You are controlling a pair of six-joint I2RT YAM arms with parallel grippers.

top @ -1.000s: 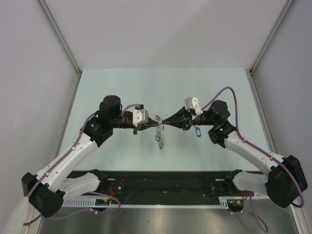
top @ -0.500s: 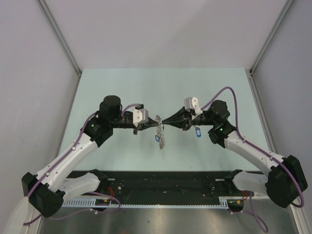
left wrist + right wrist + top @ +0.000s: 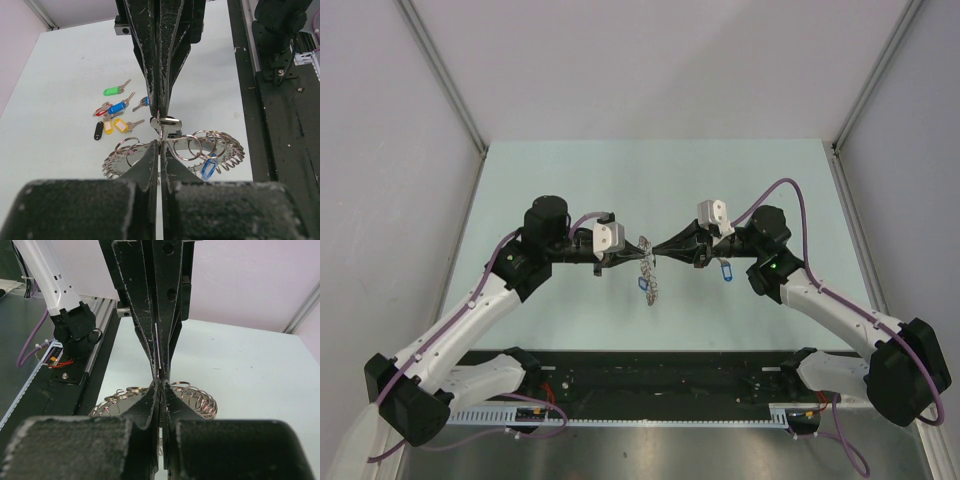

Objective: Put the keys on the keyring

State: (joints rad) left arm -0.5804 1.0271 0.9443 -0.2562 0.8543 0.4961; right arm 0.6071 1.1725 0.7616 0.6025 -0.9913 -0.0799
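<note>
2 arms meet tip to tip above the middle of the pale green table (image 3: 570, 180), with the keyring (image 3: 649, 268) between them.
The left arm (image 3: 470, 310) reaches in from 9 o'clock and the right arm (image 3: 830, 305) from 3 o'clock. The left gripper (image 3: 636, 256) has its fingers pressed narrowly together on the edge of the keyring, a coiled metal loop that stands on edge, carries several small split rings and has a blue tag (image 3: 209, 167) hanging from it. The right gripper (image 3: 660, 249) has its fingers pinched together on a small silver key (image 3: 168, 125) that touches the keyring's top. In the left wrist view the loose keys (image 3: 116, 107) lie on the table at 10 o'clock from the keyring, with green, blue, red, yellow and black tags.
</note>
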